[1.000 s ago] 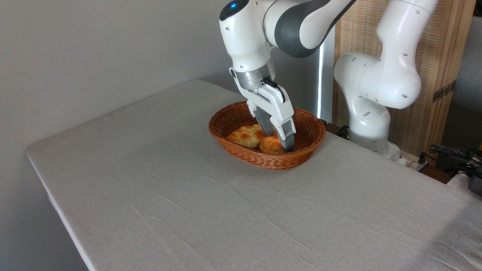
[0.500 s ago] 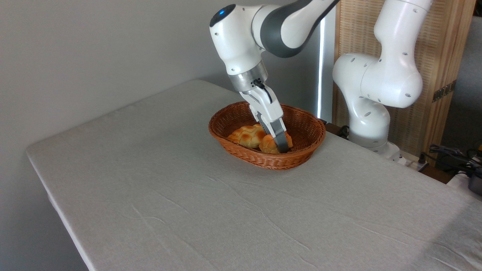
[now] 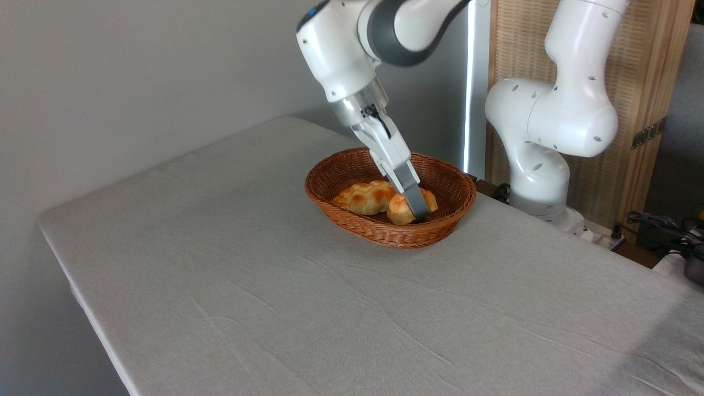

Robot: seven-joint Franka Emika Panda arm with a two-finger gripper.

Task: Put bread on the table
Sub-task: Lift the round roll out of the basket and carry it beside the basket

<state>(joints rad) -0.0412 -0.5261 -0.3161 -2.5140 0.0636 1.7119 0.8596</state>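
Observation:
The bread [image 3: 400, 209], a small round orange-golden bun, sits low inside the brown wicker basket [image 3: 385, 236], at its right side. My gripper [image 3: 419, 211] reaches down into the basket at a slant and is shut on the bread. Its near grey finger [image 3: 413, 192] crosses the bun's front, and the far finger is hidden behind the bun. The bun shows on both sides of the near finger. The table [image 3: 275, 308], covered in light grey wrinkled cloth, spreads out in front of the basket.
A longer, paler braided loaf [image 3: 363, 198] lies in the basket just left of the bun. My white arm base [image 3: 542, 165] stands behind the table's far right edge. Cables [image 3: 660, 225] lie at the far right.
My wrist has turned and leaned left, so the two fingers that straddled the bun now line up edge-on. The bun has shifted slightly right.

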